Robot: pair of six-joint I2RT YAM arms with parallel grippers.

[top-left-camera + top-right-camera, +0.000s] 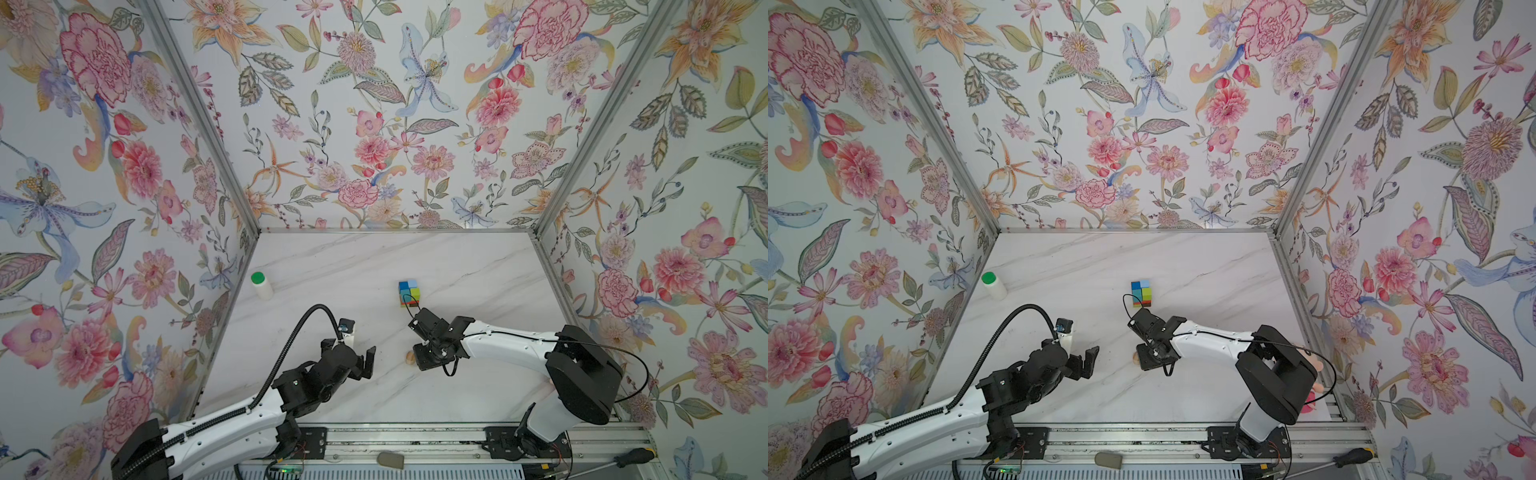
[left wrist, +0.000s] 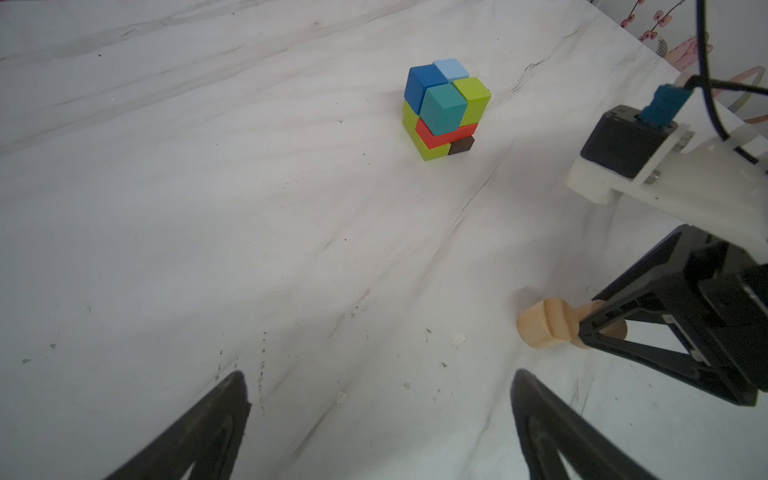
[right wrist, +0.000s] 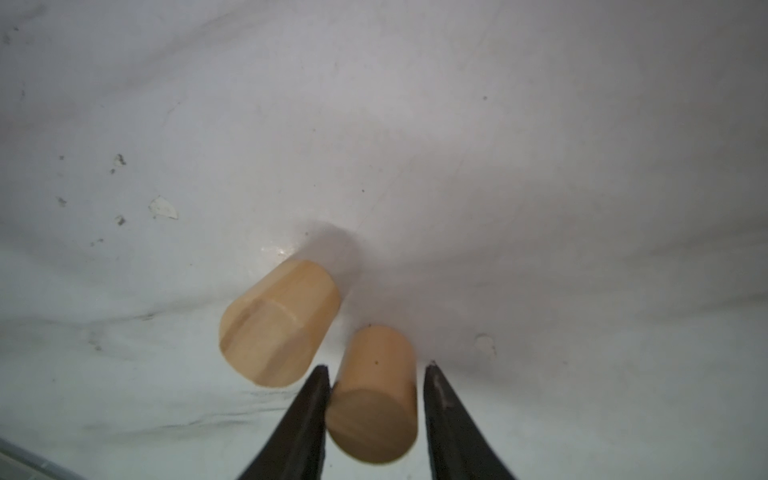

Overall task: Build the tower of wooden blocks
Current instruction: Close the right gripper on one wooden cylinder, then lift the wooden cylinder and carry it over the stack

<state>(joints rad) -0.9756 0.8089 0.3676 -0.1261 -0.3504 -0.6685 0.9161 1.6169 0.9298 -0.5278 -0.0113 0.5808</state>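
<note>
The tower (image 1: 409, 293) (image 1: 1141, 293) (image 2: 444, 108) is a compact stack of blue, teal, yellow-green, red and dark brown wood blocks at the table's middle. Two tan rounded pieces lie on the table nearer the front: a slim cylinder (image 3: 374, 399) and a thicker one (image 3: 278, 324) (image 2: 540, 324) beside it. My right gripper (image 3: 376, 368) (image 1: 422, 357) points down over the slim cylinder, jaws close on either side. One finger touches it, and a thin gap shows at the other. My left gripper (image 2: 380, 374) (image 1: 349, 349) hovers wide open and empty, left of the tan pieces.
A white bottle with a green cap (image 1: 262, 284) (image 1: 994, 284) stands near the left wall. A pink plush (image 1: 1312, 399) peeks out behind the right arm by the right wall. A screwdriver (image 1: 631, 457) lies on the front rail. Floral walls enclose three sides.
</note>
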